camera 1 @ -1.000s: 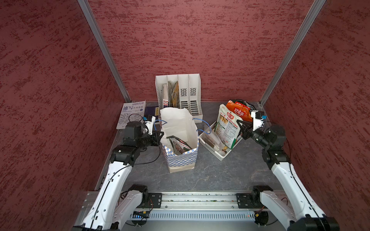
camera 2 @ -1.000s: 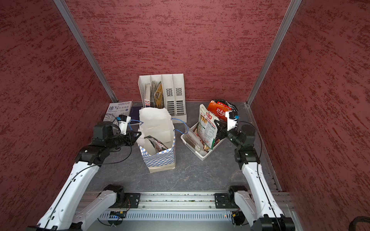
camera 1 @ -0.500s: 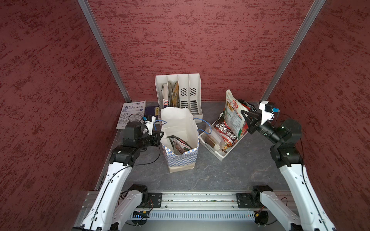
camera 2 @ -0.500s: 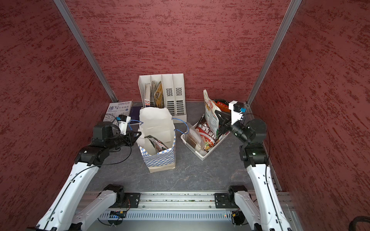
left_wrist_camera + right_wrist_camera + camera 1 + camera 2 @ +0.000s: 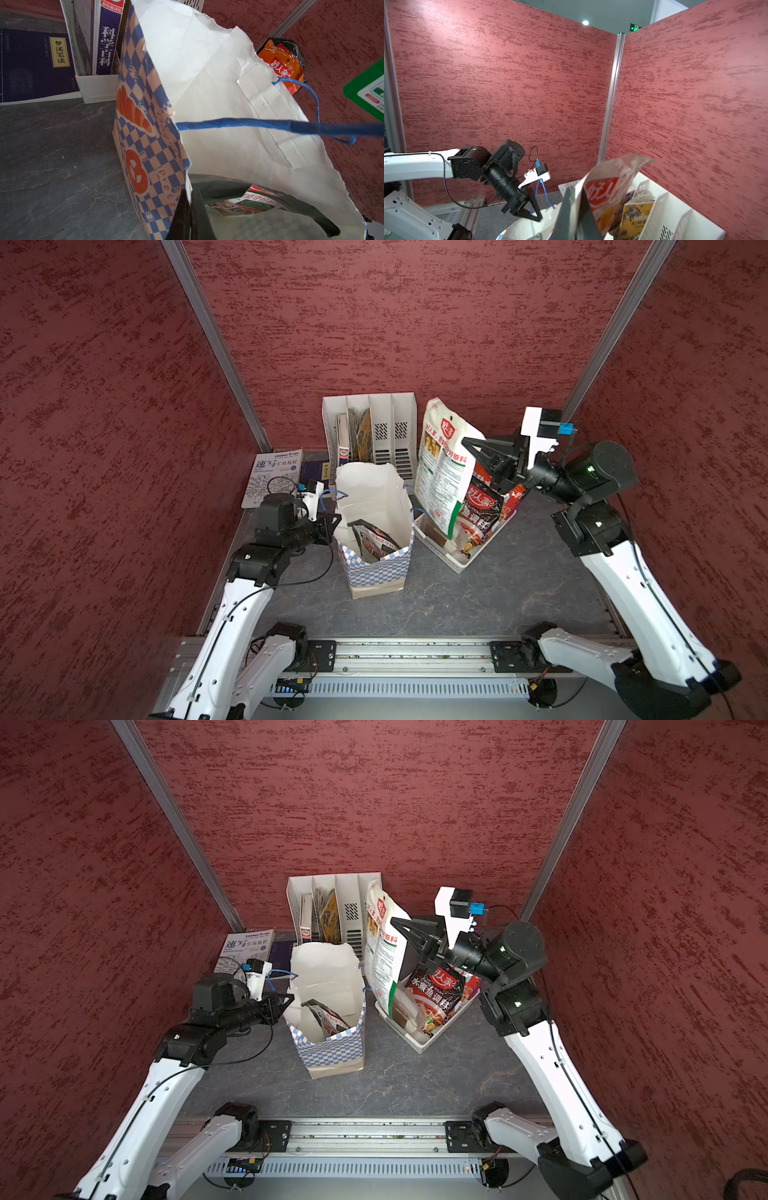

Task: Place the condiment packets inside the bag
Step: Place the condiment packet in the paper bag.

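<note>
Both top views high from front, wrist views close, all sharing bag (image 5: 365, 489)

Bag (image 5: 332, 1052): upright, mouth open, with one dark packet (image 5: 328, 1017) inside.
Left gripper (image 5: 286, 997): closed at the bag's rim.
Right gripper (image 5: 394, 922): pinching a raised white packet (image 5: 384, 961) over the basket (image 5: 419, 1046).

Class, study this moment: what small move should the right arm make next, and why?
Probably swing the right tool sideways toward the bag: it pinches the white packet, raised over the basket, and the left tool holds the bag's mouth open.
</note>
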